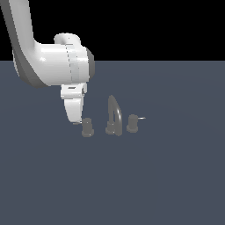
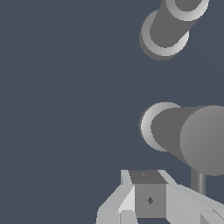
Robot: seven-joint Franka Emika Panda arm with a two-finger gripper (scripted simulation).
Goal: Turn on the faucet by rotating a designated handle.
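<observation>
Exterior view: the gripper (image 1: pixel 77 119) is seen lowered just beside the handle (image 1: pixel 87 127) at the faucet (image 1: pixel 114 117)'s left knob (whether its jaws are parted cannot be told).

Dim flat render, sharp throughout, no cast shadows (black backdrop)

Flat slate-blue surface (image 1: pixel 167 184) filling the lower part of the exterior view, plain and unmarked, meeting a solid black backdrop (image 1: pixel 154 26) along a straight horizon line, the same surface behind everything in the wrist view
</observation>
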